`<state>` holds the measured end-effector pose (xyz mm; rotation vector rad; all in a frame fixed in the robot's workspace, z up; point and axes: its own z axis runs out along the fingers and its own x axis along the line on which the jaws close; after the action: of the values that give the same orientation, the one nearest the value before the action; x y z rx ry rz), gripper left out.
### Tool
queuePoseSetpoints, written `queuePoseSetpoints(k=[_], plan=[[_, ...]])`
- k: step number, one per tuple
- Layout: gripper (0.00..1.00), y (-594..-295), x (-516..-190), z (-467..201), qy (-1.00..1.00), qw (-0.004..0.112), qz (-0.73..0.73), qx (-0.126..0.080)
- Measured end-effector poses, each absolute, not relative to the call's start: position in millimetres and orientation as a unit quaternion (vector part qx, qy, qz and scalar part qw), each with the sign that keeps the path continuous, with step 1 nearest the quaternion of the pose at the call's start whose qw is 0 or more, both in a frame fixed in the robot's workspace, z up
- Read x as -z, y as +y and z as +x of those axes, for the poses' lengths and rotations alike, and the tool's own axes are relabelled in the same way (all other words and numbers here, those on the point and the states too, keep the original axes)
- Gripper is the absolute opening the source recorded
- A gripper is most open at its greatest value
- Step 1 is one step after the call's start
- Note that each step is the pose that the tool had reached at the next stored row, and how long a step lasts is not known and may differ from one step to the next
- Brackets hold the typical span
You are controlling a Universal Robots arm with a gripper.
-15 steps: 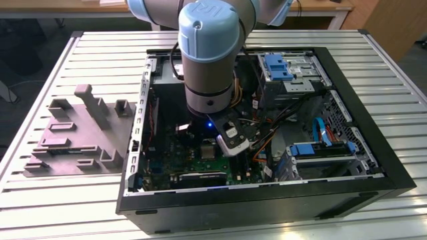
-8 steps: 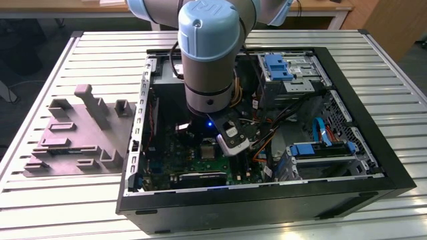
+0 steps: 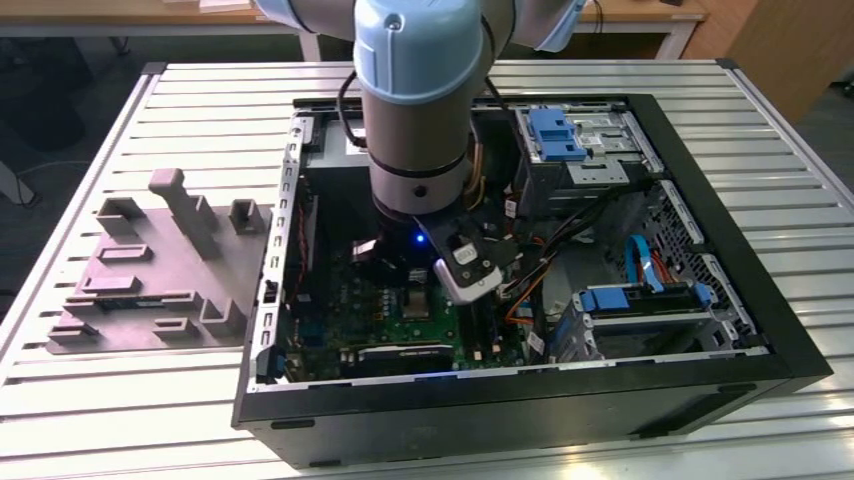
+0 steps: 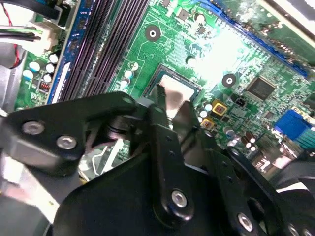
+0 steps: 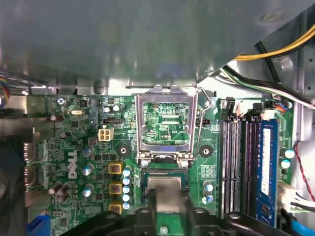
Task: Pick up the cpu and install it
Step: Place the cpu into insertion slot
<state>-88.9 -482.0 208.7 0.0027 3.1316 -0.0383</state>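
Observation:
The cpu (image 5: 165,191) is a pale silver square chip, and my gripper (image 5: 166,197) is still closing above it, its two black fingers apart. It sits low over or in the dark-rimmed socket (image 5: 165,172) on the green motherboard (image 5: 74,157); whether it is fully seated I cannot tell. The second wrist view shows the cpu (image 4: 174,93) below the fingertips (image 4: 158,105), inside the socket frame. The socket's metal load plate (image 5: 165,123) stands flipped open beside it. In the exterior view the arm (image 3: 414,100) reaches down into the open computer case (image 3: 747,320).
Dark memory slots (image 5: 241,162) and a blue one run beside the socket. Yellow and black cables (image 5: 275,83) hang near the case wall. Drive bays with blue clips (image 3: 554,135) fill the case's far side. A grey plastic block with posts (image 3: 160,270) lies on the slatted table at the exterior view's left.

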Motion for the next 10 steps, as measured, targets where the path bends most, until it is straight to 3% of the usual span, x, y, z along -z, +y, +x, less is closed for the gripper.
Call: queuePoseSetpoints(k=[4,10], plan=[[0.15,-481.9,-209.6,-88.9,1.000,0.005,0.001,0.012],[0.11,-482.0,-209.8,-88.9,1.000,0.005,0.001,0.012]])
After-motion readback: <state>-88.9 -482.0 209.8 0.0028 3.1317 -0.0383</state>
